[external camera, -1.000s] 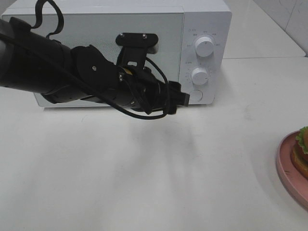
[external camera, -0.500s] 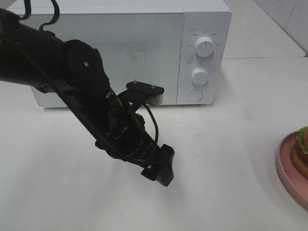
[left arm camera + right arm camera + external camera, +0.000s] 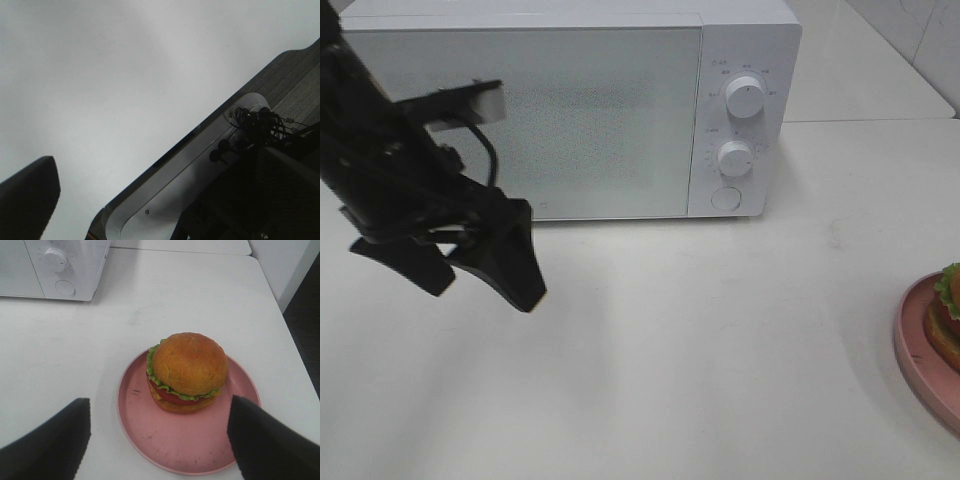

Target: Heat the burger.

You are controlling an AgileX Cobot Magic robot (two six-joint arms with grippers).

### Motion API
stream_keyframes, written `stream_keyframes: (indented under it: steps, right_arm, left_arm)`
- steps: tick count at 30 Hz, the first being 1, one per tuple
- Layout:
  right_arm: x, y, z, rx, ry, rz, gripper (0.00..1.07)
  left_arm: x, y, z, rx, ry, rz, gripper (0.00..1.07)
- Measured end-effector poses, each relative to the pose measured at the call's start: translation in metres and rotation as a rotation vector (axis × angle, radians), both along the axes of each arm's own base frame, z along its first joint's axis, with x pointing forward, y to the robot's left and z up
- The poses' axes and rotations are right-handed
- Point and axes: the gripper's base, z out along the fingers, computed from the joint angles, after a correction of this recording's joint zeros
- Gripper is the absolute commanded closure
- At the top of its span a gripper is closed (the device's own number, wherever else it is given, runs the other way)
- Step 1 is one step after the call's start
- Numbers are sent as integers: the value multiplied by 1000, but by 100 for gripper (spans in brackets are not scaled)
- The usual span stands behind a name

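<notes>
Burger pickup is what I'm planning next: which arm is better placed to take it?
Right. Its gripper hangs just before the burger on the plate, jaws open to either side. The left gripper is far off, in front of the shut microwave.

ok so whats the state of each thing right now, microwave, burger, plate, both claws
microwave: door shut
burger: whole, upright on the plate, not gripped
pink plate: flat on the table, holding the burger
left claw: open, empty, in front of the microwave door
right claw: open, empty, above the plate
</notes>
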Motion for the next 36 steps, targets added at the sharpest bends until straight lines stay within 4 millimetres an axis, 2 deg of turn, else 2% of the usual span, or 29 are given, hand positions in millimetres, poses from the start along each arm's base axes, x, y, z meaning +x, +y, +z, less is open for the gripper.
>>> stream_keyframes:
  steps: [2, 3, 5, 8, 10, 11, 13, 14, 15, 17, 18, 19, 20, 22, 23, 24, 25, 27, 28, 29, 31, 32, 33, 34, 36]
  right_arm:
    - [0, 0, 0, 0, 0, 0, 32]
    - [0, 0, 0, 0, 0, 0, 32]
    - [0, 0, 0, 0, 0, 0, 32]
    - [0, 0, 0, 0, 0, 0, 32]
    - [0, 0, 0, 0, 0, 0, 32]
    - [0, 0, 0, 0, 0, 0, 32]
    - [0, 0, 0, 0, 0, 0, 32]
    - [0, 0, 0, 0, 0, 0, 32]
    - [0, 0, 0, 0, 0, 0, 32]
    - [0, 0, 0, 0, 0, 0, 32]
    - [0, 0, 0, 0, 0, 0, 32]
    - [0, 0, 0, 0, 0, 0, 32]
    - [0, 0, 0, 0, 0, 0, 32]
    - [0, 0, 0, 0, 0, 0, 32]
    - [0, 0, 0, 0, 0, 0, 32]
    - [0, 0, 0, 0, 0, 0, 32]
    - [0, 0, 0, 0, 0, 0, 32]
    - [0, 0, 0, 0, 0, 0, 32]
    - [0, 0, 0, 0, 0, 0, 32]
    - [0, 0, 0, 0, 0, 0, 32]
    - [0, 0, 0, 0, 0, 0, 32]
    - [0, 0, 0, 0, 0, 0, 32]
    - [0, 0, 0, 0, 1, 0, 32]
    - [0, 0, 0, 0, 1, 0, 32]
    - [0, 0, 0, 0, 1, 0, 32]
  left_arm:
    - [1, 33, 21, -7, 0, 68, 6]
    - [1, 33, 21, -7, 0, 68, 6]
    - [1, 59, 35, 0, -19, 129, 6]
    - [1, 67, 40, -1, -32, 154, 6]
    - [-2, 96, 58, 13, -97, 254, 6]
    - [-2, 96, 58, 13, -97, 254, 6]
    - [-7, 116, 69, 47, -143, 335, 6]
    - [-7, 116, 69, 47, -143, 335, 6]
    - [-13, 129, 78, 73, -181, 391, 6]
    - [-16, 134, 81, 86, -193, 413, 6]
    - [-26, 145, 86, 113, -222, 452, 6]
    - [-26, 145, 86, 113, -222, 452, 6]
    - [-36, 154, 87, 133, -236, 484, 6]
    - [-42, 158, 87, 145, -242, 501, 6]
    - [-53, 164, 84, 167, -249, 523, 6]
    - [-53, 164, 84, 167, -249, 523, 6]
    - [-66, 169, 81, 187, -254, 541, 6]
    - [-72, 170, 79, 192, -253, 545, 6]
    - [-84, 170, 73, 195, -248, 550, 6]
    - [-84, 170, 73, 195, -248, 550, 6]
    - [-101, 168, 65, 194, -247, 550, 6]
    - [-101, 168, 65, 194, -247, 550, 6]
    - [-113, 166, 60, 193, -249, 551, 6]
    - [-113, 166, 60, 193, -249, 551, 6]
    - [-131, 164, 49, 194, -247, 551, 6]
